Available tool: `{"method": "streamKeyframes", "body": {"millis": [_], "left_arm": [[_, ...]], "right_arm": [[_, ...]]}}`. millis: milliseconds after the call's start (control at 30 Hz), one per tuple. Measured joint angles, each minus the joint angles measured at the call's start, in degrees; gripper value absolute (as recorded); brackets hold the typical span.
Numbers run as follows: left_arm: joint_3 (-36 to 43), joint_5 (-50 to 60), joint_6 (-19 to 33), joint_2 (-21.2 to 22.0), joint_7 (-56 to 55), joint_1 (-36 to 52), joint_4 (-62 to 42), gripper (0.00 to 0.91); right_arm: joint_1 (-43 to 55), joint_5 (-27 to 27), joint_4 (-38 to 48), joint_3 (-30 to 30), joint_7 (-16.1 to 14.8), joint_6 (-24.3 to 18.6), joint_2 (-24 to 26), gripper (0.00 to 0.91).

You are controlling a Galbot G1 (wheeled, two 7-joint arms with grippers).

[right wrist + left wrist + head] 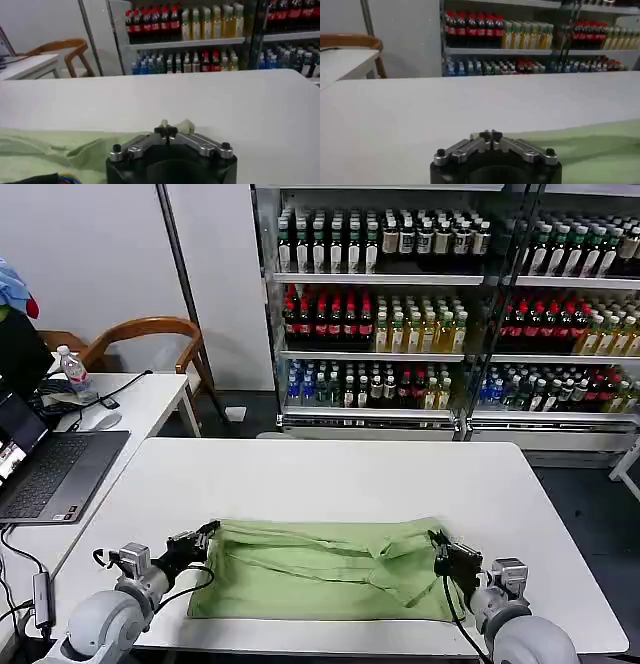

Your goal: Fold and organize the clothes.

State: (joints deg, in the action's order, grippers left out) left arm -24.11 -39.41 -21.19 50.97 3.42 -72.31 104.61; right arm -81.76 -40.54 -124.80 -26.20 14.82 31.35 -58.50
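The light green polo shirt (320, 569) lies flattened across the near half of the white table (330, 474), with creases running through its middle. My left gripper (207, 534) sits at the shirt's far left corner, its fingers shut on the fabric edge. In the left wrist view that gripper (491, 135) is pinched tight, with green cloth (590, 145) spreading beyond it. At the shirt's far right corner my right gripper (438, 549) is shut too. The right wrist view shows a small tuft of green fabric poking up between the tips of that gripper (164, 129), and more shirt (50, 150) lying to one side.
A laptop (50, 474) and a water bottle (72, 369) rest on a side table (150, 399) to the left, with a wooden chair (150, 334) behind. Shelves of drink bottles (400, 304) line the back wall. Bare tabletop stretches beyond the shirt.
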Motion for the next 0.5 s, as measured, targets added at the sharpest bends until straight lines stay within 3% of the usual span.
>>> {"method": "streamKeyframes", "body": {"millis": [333, 367, 400, 433, 500], "left_arm": [[-1.2, -0.1, 0.0, 0.0, 0.8, -2.3, 0.9, 0.05], [-1.1, -0.1, 0.1, 0.1, 0.9, -2.6, 0.9, 0.111], [-1.1, 0.0, 0.3, 0.2, 1.0, -3.0, 0.9, 0.665], [-1.0, 0.2, 0.4, 0.3, 1.0, -3.3, 0.9, 0.907], [-1.0, 0.7, 0.4, 0.4, 1.0, -3.8, 0.8, 0.907]], "right_arm": [[-3.8, 1.0, -1.1, -0.9, -0.4, -0.5, -0.1, 0.0], [-4.1, 1.2, -1.0, -0.9, -0.5, -0.5, -0.1, 0.03], [-4.5, 1.5, -1.0, -1.0, -0.6, -0.5, -0.1, 0.907], [-4.8, 1.7, -1.0, -1.0, -0.7, -0.5, -0.1, 0.907], [-5.3, 2.3, -1.0, -1.2, -0.8, -0.4, -0.1, 0.907]]}}
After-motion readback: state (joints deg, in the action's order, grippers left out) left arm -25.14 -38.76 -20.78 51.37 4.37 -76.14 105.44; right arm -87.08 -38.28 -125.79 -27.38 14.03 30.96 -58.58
